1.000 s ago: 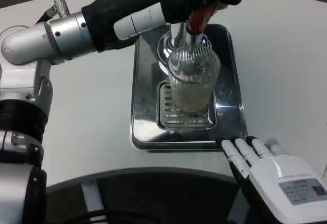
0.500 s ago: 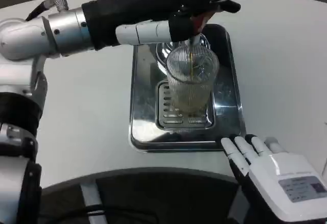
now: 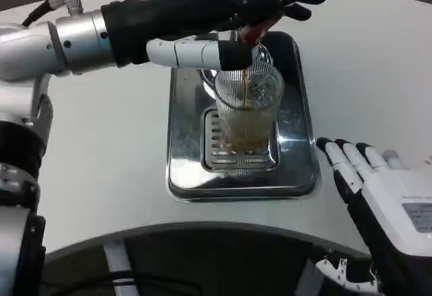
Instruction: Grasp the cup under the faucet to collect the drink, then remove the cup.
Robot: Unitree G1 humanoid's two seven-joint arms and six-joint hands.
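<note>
Cup (image 3: 247,110) stands upright on the slotted grate (image 3: 233,153) of the metal tray (image 3: 181,168), right under the faucet (image 3: 251,40). Thin brown stream is pouring in; liquid sits in the lower part, level looks well under the rim.

Left hand (image 3: 270,3) reaches across from the left onto the red tap handle, fingers open, so it's resting on the lever, not grasping it. Exact contact is partly hidden by the hand's own back. Right hand (image 3: 385,195) hovers near the tray's right front corner, palm down, fingers spread and released, holding nothing, apart from the cup.

Risks, as a guess: if the tap stays open too long the cup overfills and spills onto the grate. The right hand coming in from the side could knock the tall cup off-centre, so the stream misses. Lifting while the stream runs would splash.

Cup: clear, ribbed vertical walls, tall cylinder, likely slippery if wet. Tray: shiny steel, rounded rectangle, raised rim. Table (image 3: 121,141): matte white, curved front edge.
</note>
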